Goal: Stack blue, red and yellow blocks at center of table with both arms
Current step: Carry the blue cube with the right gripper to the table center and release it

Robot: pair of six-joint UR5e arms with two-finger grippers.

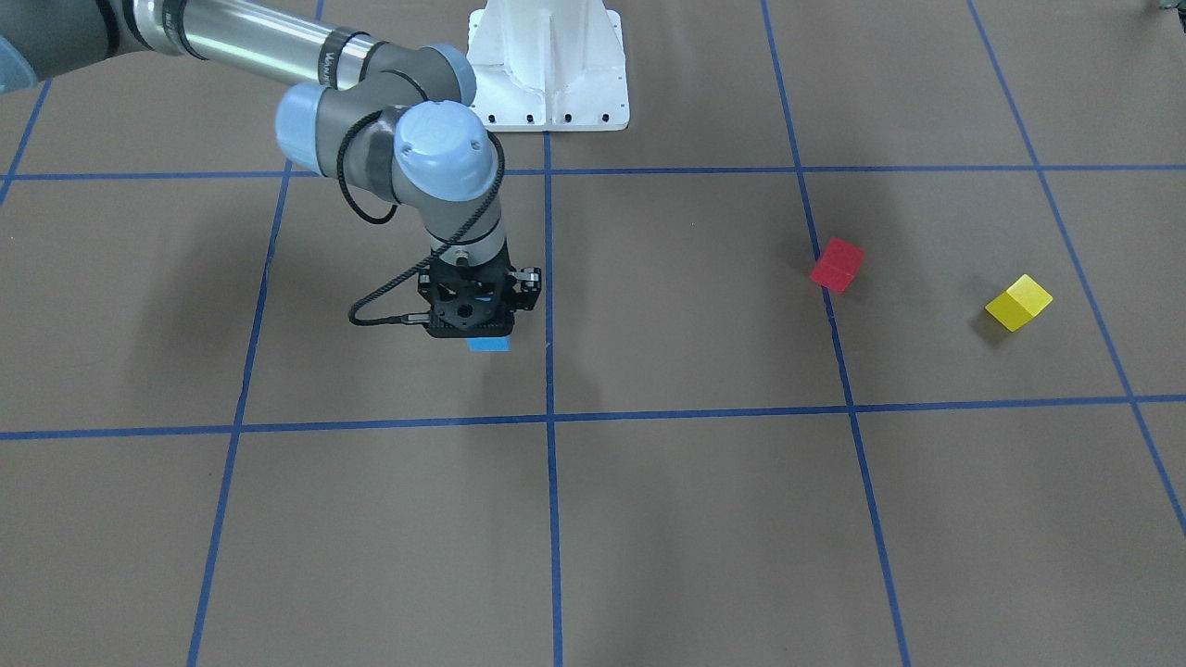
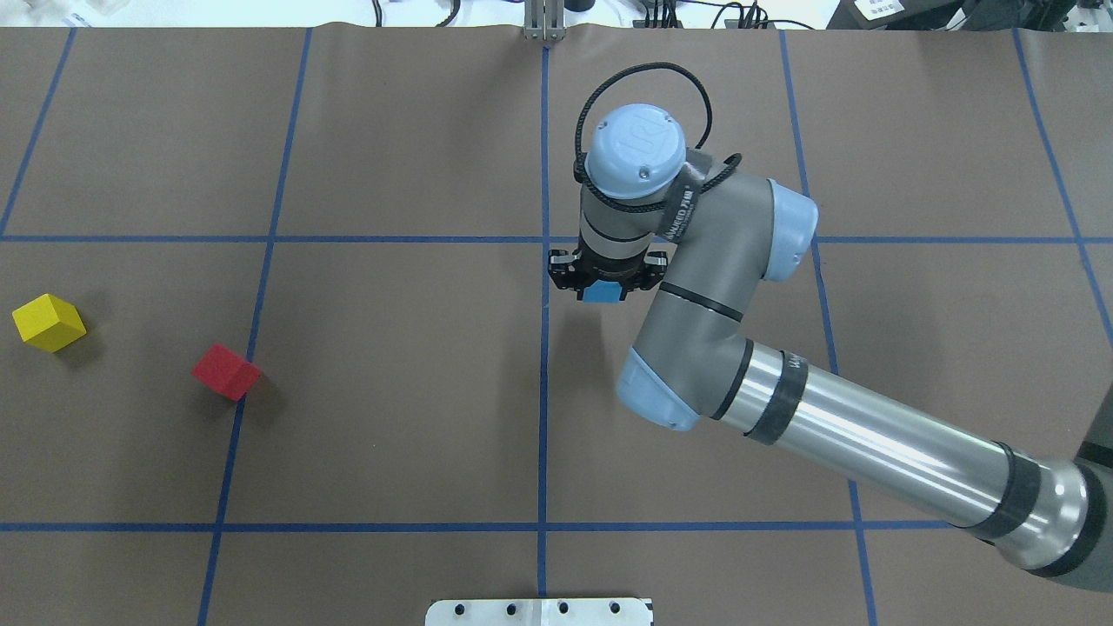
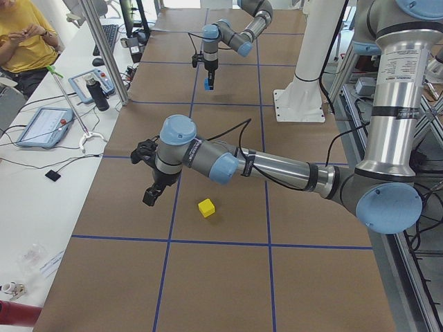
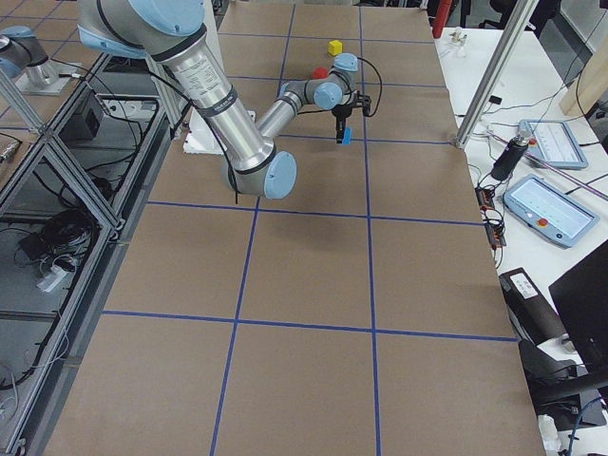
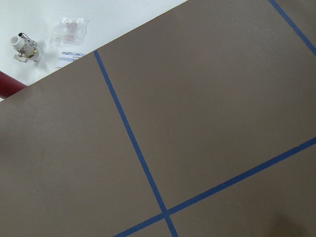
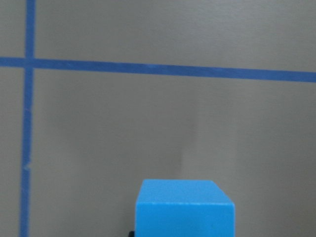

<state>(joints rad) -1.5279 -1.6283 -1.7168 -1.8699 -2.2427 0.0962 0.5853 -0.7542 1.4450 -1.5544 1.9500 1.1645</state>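
Observation:
My right gripper (image 2: pixel 602 291) is shut on the blue block (image 2: pixel 600 293) and holds it a little above the table, just right of the centre tape line. The block fills the bottom of the right wrist view (image 6: pixel 185 210). The red block (image 2: pixel 225 371) lies on a tape line at the left. The yellow block (image 2: pixel 49 322) lies further left, near the edge. My left gripper (image 3: pixel 149 197) shows only in the exterior left view, hanging above the table beside the yellow block (image 3: pixel 206 207). It is open.
Blue tape lines (image 2: pixel 544 391) divide the brown table into squares. The white robot base (image 1: pixel 547 65) stands at the robot's side of the table. Tablets (image 4: pixel 549 204) and a seated person (image 3: pixel 24 34) are beyond the far edge.

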